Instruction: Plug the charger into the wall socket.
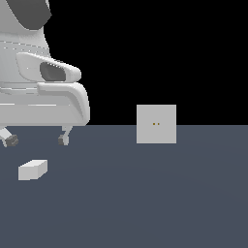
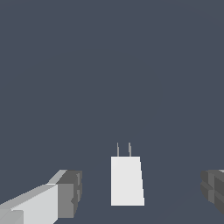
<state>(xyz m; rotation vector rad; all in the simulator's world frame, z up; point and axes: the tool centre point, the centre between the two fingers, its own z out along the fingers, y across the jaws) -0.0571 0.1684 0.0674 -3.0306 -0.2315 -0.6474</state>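
Note:
The charger [image 1: 33,170] is a small off-white block lying on the dark grey floor at the exterior view's left. In the wrist view the charger [image 2: 127,181] shows two thin prongs [image 2: 124,149] at one end. My gripper [image 1: 36,140] hangs a little above the charger, open and empty, with the fingertips [image 1: 63,140] spread wide. In the wrist view the gripper [image 2: 141,190] has its fingers [image 2: 70,192] on either side of the charger, apart from it. The wall socket [image 1: 156,124] is an upright light-grey square panel with two orange-brown dots, standing well to the exterior view's right of the charger.
The arm's large white body [image 1: 38,92] fills the upper left of the exterior view. The dark grey floor [image 1: 145,193] runs across the lower half, with black background behind the socket.

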